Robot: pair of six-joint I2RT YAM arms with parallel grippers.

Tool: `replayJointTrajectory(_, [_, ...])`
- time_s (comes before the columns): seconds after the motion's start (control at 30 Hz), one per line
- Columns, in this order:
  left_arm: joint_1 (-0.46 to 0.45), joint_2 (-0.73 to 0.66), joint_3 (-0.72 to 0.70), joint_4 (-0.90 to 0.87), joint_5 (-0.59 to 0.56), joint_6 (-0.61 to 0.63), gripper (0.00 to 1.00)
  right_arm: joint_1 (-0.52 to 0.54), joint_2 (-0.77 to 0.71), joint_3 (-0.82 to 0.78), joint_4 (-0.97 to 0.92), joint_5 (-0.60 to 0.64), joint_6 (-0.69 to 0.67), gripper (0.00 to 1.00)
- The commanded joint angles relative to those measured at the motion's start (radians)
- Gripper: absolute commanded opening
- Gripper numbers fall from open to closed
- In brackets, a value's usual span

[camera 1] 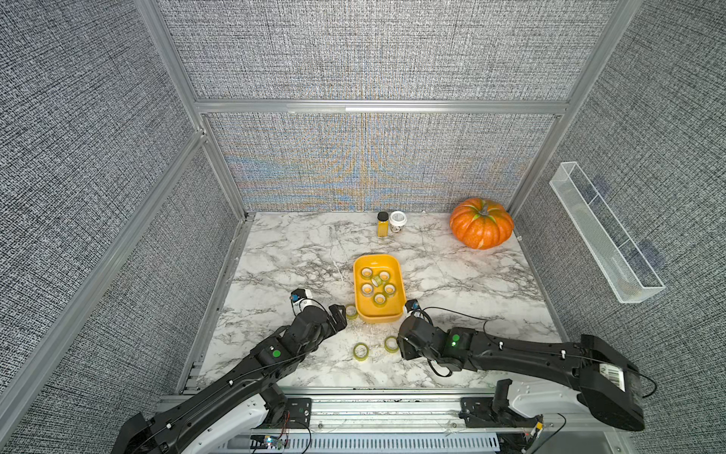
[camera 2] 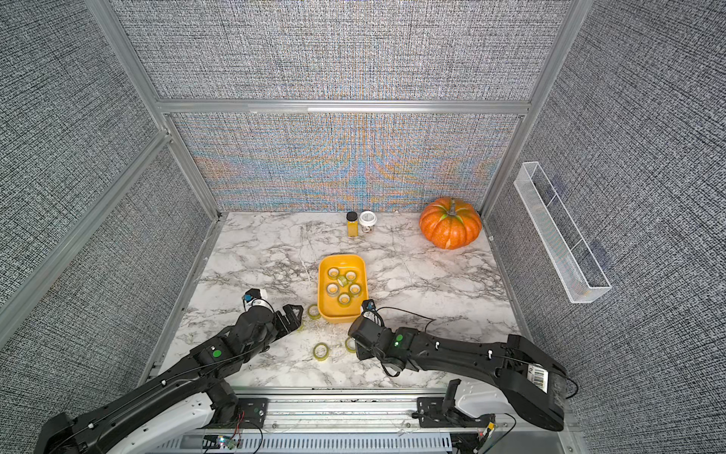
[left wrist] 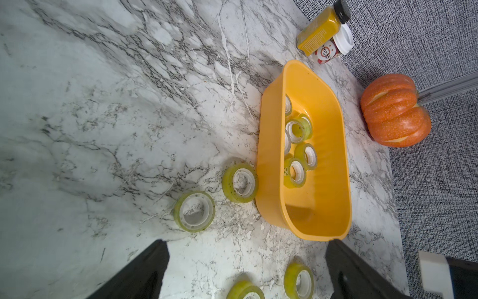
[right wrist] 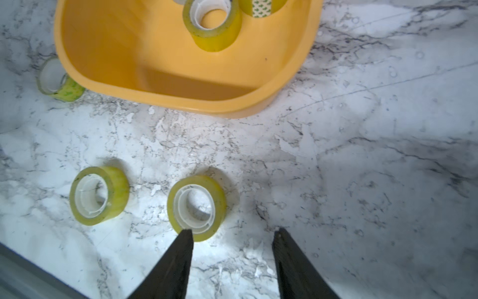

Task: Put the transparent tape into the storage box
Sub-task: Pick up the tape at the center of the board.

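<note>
You have tape rolls (camera 1: 379, 299) in the storage box (camera 1: 379, 317). Before it and to its left lie loose rolls (camera 1: 360, 351).

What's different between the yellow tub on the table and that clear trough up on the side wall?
The yellow tub is opaque; the clear trough is see-through. The tub is short with rounded corners; the trough is long, narrow and square-edged. The tub sits on the marble table with tape rolls inside; the trough hangs on the side wall. Both are open-topped containers.
</note>
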Motion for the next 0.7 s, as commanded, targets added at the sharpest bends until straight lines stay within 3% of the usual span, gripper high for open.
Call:
replayJointTrajectory(0.0, [0.001,-0.001,0.005,0.015,0.011,0.012,1.0,0.014,0.049,0.025,0.052,-0.065,-0.056,0.53])
replayJointTrajectory(0.5, [0.001,-0.06,-0.012,-0.016,-0.012,0.02,1.0,0.037,0.322,0.18,0.008,-0.023,-0.096,0.42])
replayJointTrajectory(0.67, [0.0,-0.039,-0.003,-0.023,-0.008,0.027,1.0,0.039,0.356,0.19,-0.025,0.015,-0.092,0.31])
